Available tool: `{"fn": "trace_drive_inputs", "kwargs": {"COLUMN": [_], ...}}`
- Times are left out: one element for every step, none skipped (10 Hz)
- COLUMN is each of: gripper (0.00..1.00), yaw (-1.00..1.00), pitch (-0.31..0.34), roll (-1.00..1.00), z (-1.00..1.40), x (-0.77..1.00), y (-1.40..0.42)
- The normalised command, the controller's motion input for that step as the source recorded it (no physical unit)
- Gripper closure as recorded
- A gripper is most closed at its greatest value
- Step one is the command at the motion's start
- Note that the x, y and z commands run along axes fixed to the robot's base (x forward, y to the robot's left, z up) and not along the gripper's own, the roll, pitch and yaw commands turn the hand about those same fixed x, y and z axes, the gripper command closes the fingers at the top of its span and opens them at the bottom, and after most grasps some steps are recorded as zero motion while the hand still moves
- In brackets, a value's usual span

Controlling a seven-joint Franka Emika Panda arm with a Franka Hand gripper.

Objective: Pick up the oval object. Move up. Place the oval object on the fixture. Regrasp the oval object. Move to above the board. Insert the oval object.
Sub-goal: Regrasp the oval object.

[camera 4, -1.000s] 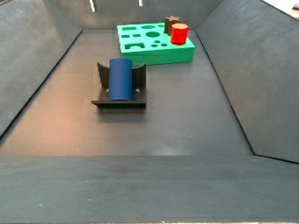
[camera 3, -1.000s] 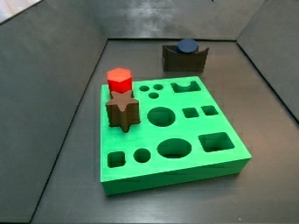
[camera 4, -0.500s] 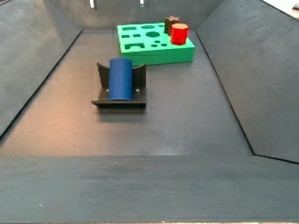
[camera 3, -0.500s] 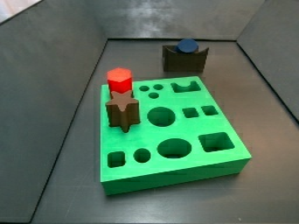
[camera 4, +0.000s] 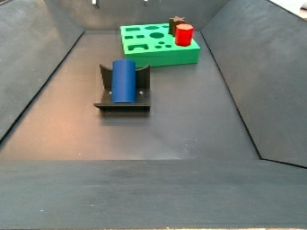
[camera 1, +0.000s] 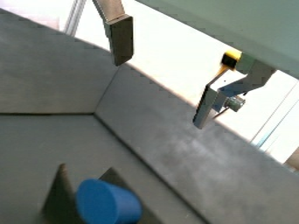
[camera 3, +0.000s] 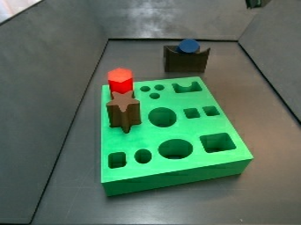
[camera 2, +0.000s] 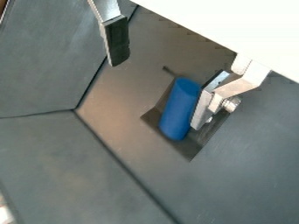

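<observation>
In a wrist view, the end effector (camera 1: 173, 74) hangs high above the floor with its two fingers (camera 1: 121, 39) wide apart and nothing between them, so it is released. The oval object (camera 1: 107, 201) shows its blue rounded end, resting in the notch of the fixture (camera 1: 59, 194). I judge that it is laid there so the arm can take it again with a better grip for the insertion.

In the other wrist view, the oval object (camera 2: 179, 108) lies lengthwise in the fixture (camera 2: 187, 144), and the open end effector (camera 2: 163, 68) stands well above it, not touching. One finger (camera 2: 115, 40) is on the far side of the peg, the other close beside it in the picture, so the jaws seem roughly lined up over it for a regrasp.

In a side view, the fixture (camera 3: 185, 60) stands at about 12 o'clock from the board (camera 3: 172, 137), with the oval object (camera 3: 188, 46) on its top. The red hexagonal peg (camera 3: 119, 81) and the brown star-shaped peg (camera 3: 122, 114) stand at the board's 9 o'clock edge. Only a small dark part shows at the top corner, probably the arm.

In the other side view, the oval object (camera 4: 124, 80) rests in the fixture (camera 4: 121, 101), at about 7 o'clock from the board (camera 4: 156, 45) and well apart from it. Only the fingertips of the end effector are seen here, at the top edge.
</observation>
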Motion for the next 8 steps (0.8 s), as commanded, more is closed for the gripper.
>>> {"fn": "trace_drive_inputs", "kwargs": {"gripper": [0.00,0.00,0.00,0.00,0.00,0.00,0.00,0.00], "yaw": [0.14,0.17,0.19,0.20,0.20,0.20,0.26,0.25], "pitch": [0.187,0.175,0.147,0.123,0.072,0.050,0.041,0.034], "roll": [0.68,0.49,0.28,0.22,0.17,0.16,0.05,0.05], "z": [-0.02,-0.02,-0.01,-0.01,-0.01,-0.01,-1.00,-1.00], "x": [0.10,0.11,0.10,0.10,0.09,0.08,0.04,0.04], "y": [-0.04,-0.05,-0.04,-0.03,-0.04,-0.04,0.07,0.07]}}
